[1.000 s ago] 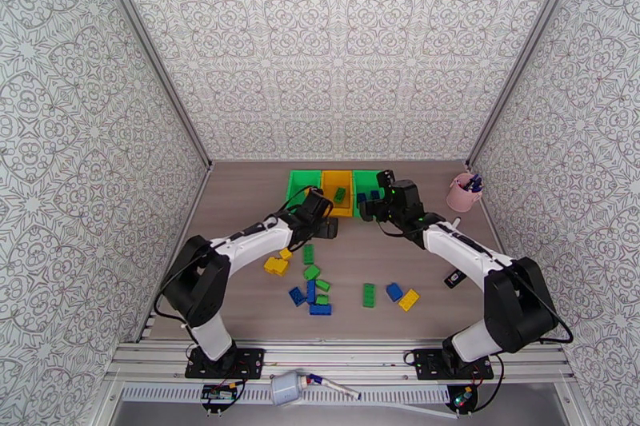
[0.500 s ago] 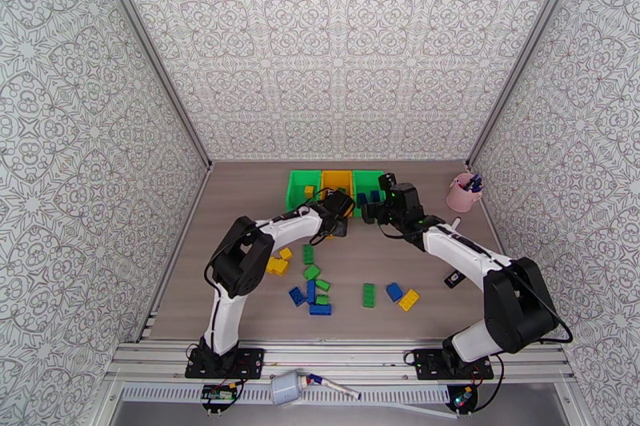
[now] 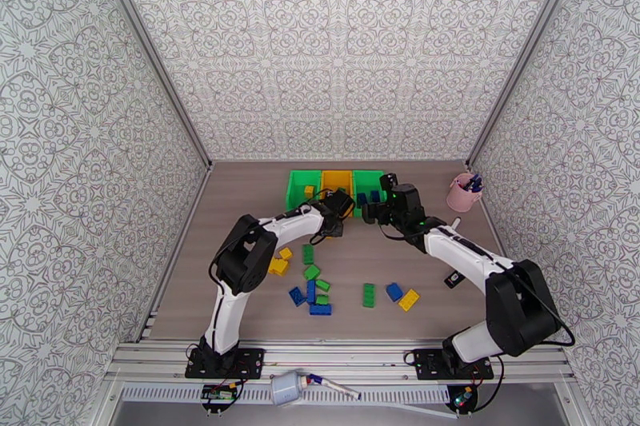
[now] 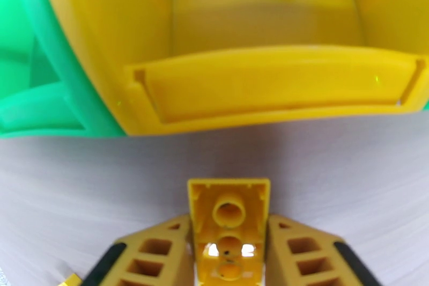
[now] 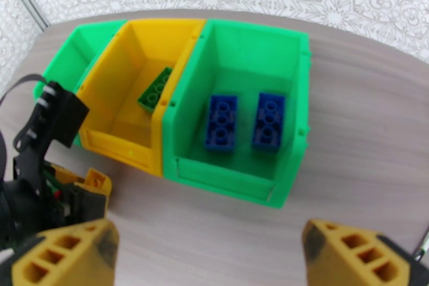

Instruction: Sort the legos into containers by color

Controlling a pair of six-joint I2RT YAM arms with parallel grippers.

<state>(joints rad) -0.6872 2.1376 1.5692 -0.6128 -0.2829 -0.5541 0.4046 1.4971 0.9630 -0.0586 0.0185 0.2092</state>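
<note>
My left gripper (image 4: 229, 260) is shut on a yellow lego (image 4: 229, 217), held low over the table just in front of the yellow container (image 4: 268, 88). A green lego (image 5: 155, 90) lies inside that yellow container. The right green container (image 5: 241, 94) holds two blue legos (image 5: 221, 122). My right gripper (image 5: 209, 236) hangs open and empty in front of that container. In the top view the left gripper (image 3: 342, 206) and the right gripper (image 3: 374, 210) sit side by side before the row of containers (image 3: 337, 177). Several loose legos (image 3: 311, 272) lie mid-table.
A pink cup of pens (image 3: 463, 192) stands at the back right. A black-and-white marker (image 3: 454, 279) lies beside the right arm. A left green container (image 3: 302, 184) flanks the yellow one. Patterned walls close in the table on three sides.
My left gripper moved right, from in front of the left green container to in front of the yellow one, its elbow swinging inward. The right arm barely moved.
</note>
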